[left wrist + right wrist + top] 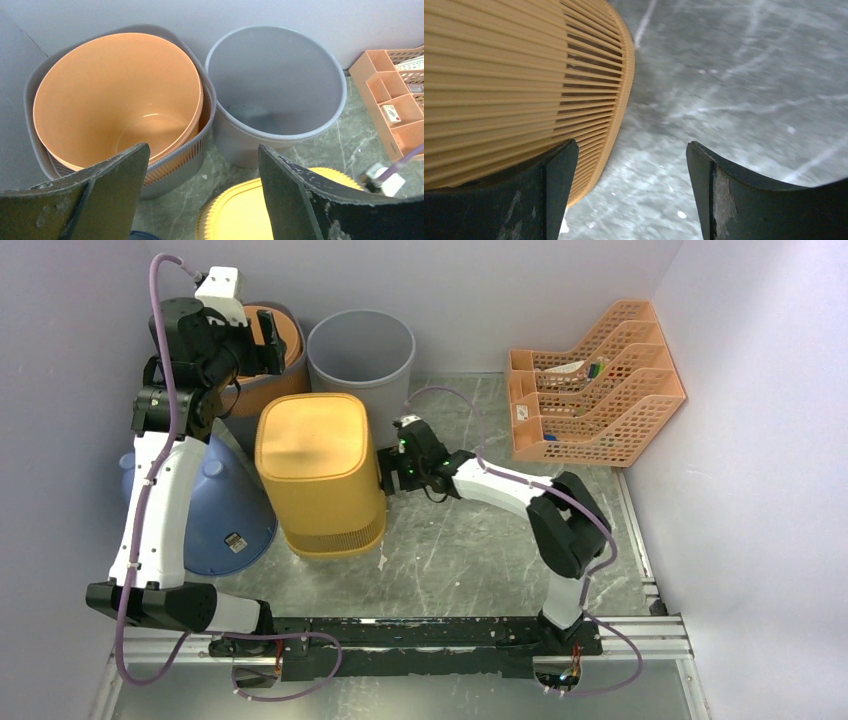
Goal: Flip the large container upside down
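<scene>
Yellow container (320, 472) is mid-table, closed base up and rim down, so it looks flipped already. My right pincer (630, 150) is spread wide and empty, with one finger just beside the ribbed wall near the rim. Touching or not, I can't tell from the wrist view. Risk: a sideways retreat snags the rim and tips it or shoves it into the blue basin (235, 505). Left pincer (202, 150) is also wide, up over the orange bin (120, 95).
</scene>
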Tool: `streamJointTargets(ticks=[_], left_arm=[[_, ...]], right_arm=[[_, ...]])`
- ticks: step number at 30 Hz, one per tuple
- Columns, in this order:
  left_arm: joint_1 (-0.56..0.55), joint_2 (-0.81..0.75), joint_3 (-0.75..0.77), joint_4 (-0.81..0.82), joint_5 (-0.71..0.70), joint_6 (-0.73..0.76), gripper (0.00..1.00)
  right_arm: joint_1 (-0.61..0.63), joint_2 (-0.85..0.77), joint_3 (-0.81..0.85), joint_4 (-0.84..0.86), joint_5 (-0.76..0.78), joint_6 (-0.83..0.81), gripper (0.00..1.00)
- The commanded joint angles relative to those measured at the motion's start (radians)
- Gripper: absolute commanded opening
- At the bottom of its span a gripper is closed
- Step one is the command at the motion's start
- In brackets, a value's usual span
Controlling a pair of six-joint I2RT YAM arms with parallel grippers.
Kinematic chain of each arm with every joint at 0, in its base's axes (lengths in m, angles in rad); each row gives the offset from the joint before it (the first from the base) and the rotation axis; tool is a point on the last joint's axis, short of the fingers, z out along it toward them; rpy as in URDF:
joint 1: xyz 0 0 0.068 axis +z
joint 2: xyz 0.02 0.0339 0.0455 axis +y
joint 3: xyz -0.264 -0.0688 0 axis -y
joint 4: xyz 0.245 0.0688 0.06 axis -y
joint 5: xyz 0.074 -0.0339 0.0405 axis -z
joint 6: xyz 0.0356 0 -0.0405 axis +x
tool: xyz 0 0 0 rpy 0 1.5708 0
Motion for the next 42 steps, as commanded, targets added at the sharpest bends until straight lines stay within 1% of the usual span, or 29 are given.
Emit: streamJointTargets(ticks=[1, 9, 14, 17, 23, 26, 30, 33, 37, 42], left_arm=[[-0.009, -0.026, 0.026, -0.002, 0.028, -0.004, 0.91], [-0.009, -0.032, -0.01, 0.017, 0.041, -0.005, 0.91], [-0.009, -0.019, -0.011, 0.019, 0.043, -0.005, 0.91], [-0.009, -0.014, -0.013, 0.02, 0.042, -0.001, 0.91], [-0.009, -0.012, -0.04, 0.043, 0.042, -0.002, 0.91], [-0.009, -0.008, -0.046, 0.046, 0.056, -0.005, 0.91], [-0.009, -0.01, -0.038, 0.047, 0.055, -0.004, 0.91], [-0.009, -0.011, -0.031, 0.044, 0.052, -0.004, 0.91], [-0.009, -0.01, -0.034, 0.052, 0.06, -0.011, 0.91], [-0.009, -0.011, -0.049, 0.063, 0.064, -0.012, 0.91]], right_arm=[[0.06, 0.095, 0.131, 0.023, -0.022, 0.021, 0.8], [0.144, 0.247, 0.342, 0.004, -0.076, 0.016, 0.8], [0.17, 0.291, 0.397, -0.016, -0.084, -0.008, 0.8], [0.17, 0.27, 0.386, -0.04, -0.03, -0.029, 0.8], [0.157, 0.135, 0.315, -0.107, 0.187, -0.044, 0.8], [0.144, 0.069, 0.269, -0.124, 0.287, -0.029, 0.83], [0.112, 0.006, 0.251, -0.141, 0.375, -0.021, 0.91], [0.07, -0.009, 0.301, -0.151, 0.382, -0.045, 0.92], [-0.006, -0.004, 0.394, -0.131, 0.355, -0.063, 0.9], [-0.098, 0.016, 0.489, -0.062, 0.262, -0.051, 0.88]])
